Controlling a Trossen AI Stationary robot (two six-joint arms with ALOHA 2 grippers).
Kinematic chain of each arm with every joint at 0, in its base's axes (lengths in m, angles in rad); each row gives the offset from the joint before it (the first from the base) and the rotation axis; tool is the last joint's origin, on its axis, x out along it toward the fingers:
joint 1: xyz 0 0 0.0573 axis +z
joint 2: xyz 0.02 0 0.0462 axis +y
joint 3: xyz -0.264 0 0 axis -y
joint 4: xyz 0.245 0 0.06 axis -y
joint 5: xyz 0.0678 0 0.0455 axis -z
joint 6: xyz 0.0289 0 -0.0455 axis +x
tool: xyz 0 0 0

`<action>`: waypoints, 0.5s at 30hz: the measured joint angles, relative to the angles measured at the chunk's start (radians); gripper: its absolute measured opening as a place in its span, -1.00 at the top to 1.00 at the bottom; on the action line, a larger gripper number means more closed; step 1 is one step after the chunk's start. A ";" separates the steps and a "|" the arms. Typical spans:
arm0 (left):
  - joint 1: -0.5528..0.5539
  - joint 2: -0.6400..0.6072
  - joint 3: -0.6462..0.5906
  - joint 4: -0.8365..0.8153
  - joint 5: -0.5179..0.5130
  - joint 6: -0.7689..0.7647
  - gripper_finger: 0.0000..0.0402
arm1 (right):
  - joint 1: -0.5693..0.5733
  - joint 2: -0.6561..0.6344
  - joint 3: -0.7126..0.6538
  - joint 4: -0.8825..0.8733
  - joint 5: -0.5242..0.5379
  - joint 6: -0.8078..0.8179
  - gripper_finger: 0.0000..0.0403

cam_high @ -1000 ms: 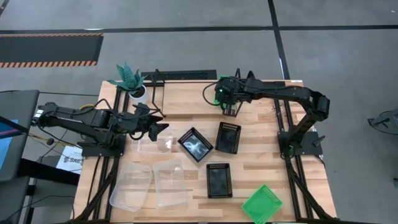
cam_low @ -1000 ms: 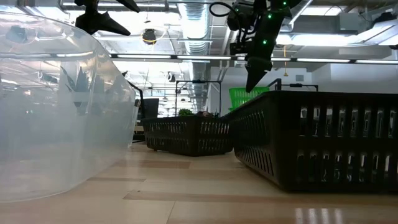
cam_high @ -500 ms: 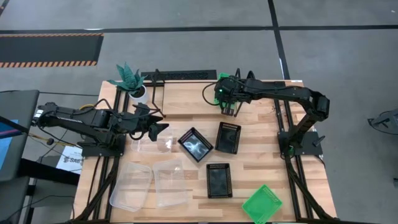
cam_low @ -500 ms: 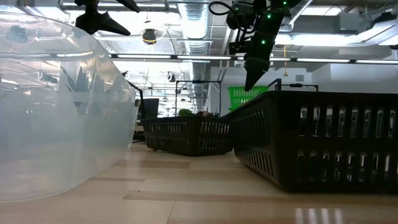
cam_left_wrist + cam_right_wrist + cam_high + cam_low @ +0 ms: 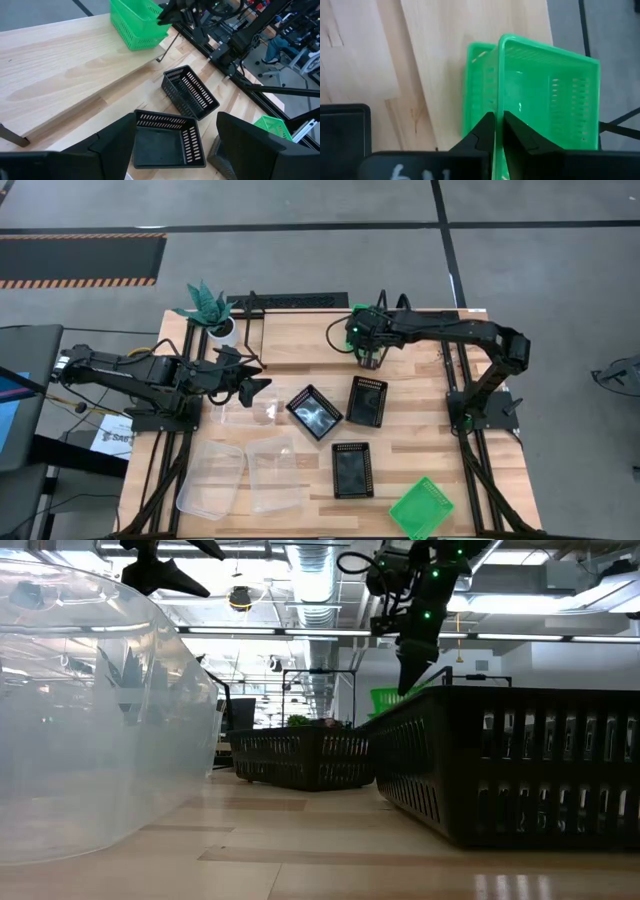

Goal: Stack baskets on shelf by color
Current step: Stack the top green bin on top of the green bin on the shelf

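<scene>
**Over the shelf: green basket wall between the right fingers**

At the shelf's [image 5: 75,70] right end, the right end effector [image 5: 498,131] straddled the thin perforated wall of a bright green basket [image 5: 545,95] nested on another; whether it pinched the wall, I cannot tell. Pale smooth plank lay bare to the left. The left end effector [image 5: 175,145] hung released above a black slotted basket [image 5: 167,147] on the wooden counter [image 5: 400,440]. Clear trays [image 5: 245,475] sat near-left.

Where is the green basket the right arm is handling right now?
The bright green perforated plastic basket sits on the light wood shelf at the table's far side, nested in another green one, its wall between the right gripper's fingers.
</scene>
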 joint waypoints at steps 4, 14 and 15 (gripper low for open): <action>0.000 0.000 0.000 0.000 0.000 0.004 -0.32 | 0.000 0.000 -0.010 0.023 0.000 -0.003 0.74; 0.000 0.000 0.000 0.000 0.000 0.004 -0.32 | 0.002 0.000 -0.010 0.047 -0.004 -0.006 0.46; 0.000 0.000 0.000 0.000 0.000 0.005 -0.32 | 0.002 -0.001 -0.010 0.050 -0.005 -0.006 0.41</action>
